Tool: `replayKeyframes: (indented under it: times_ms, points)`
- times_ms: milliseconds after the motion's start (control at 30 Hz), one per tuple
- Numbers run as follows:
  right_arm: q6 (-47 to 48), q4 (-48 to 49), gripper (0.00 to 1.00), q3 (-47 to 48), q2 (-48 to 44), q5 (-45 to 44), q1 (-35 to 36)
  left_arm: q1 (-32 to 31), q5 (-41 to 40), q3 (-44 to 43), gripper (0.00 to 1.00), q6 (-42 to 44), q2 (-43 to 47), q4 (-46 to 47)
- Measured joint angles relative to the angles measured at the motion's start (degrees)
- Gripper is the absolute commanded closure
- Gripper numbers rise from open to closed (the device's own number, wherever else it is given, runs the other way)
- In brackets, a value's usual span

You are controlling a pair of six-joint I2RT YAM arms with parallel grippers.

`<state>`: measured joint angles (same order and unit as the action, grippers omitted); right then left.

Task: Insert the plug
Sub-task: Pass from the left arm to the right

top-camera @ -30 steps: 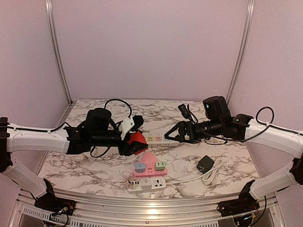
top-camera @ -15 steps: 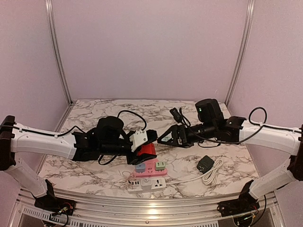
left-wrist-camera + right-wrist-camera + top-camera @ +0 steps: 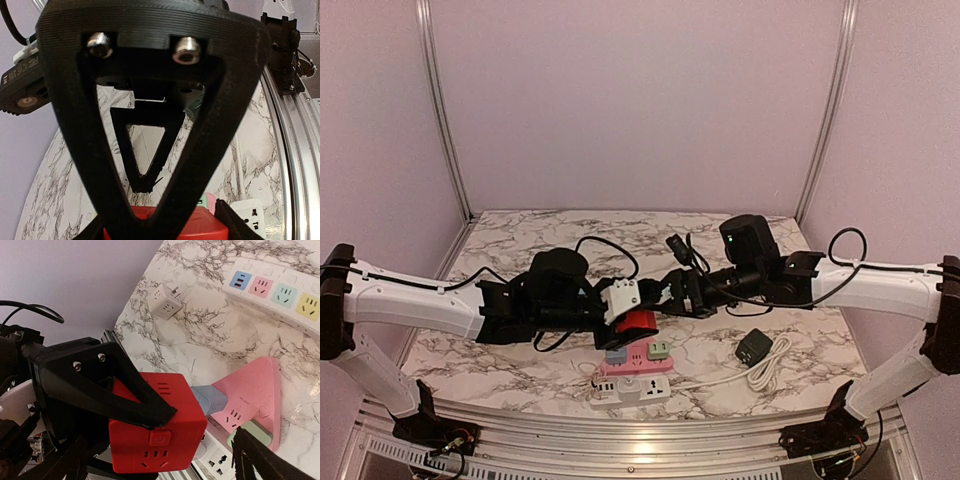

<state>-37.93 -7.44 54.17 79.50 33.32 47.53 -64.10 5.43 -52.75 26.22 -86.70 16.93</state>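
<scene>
**Red cube held over the pink socket block**
The left gripper [image 3: 628, 316] clamps the red cube [image 3: 162, 440] just above the pink socket block [image 3: 250, 392]. The right gripper [image 3: 672, 292] hangs beside it, fingers wide and empty. The cube's pins are hidden, so level it and line it up over a free socket before pressing.

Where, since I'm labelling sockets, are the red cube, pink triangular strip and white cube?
red cube [image 3: 185, 397], right wrist view, upper face
pink triangular strip [image 3: 252, 392], right wrist view, flat top
white cube [image 3: 165, 302], right wrist view, socket face
</scene>
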Motion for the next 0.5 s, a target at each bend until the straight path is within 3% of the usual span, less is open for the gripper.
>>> replayKeyframes:
  times_ms: [400, 500]
  points:
    - [-1.33, 3.69, 0.08, -0.59, 3.56, 2.43, 0.85, -0.48, -0.68, -0.39, 0.8, 0.22, -1.16, 0.13]
    - [-1.6, 4.46, 0.15, -1.31, 4.42, 2.69, 0.92, -0.61, -0.98, -0.46, 0.8, 0.22, -1.14, 0.96]
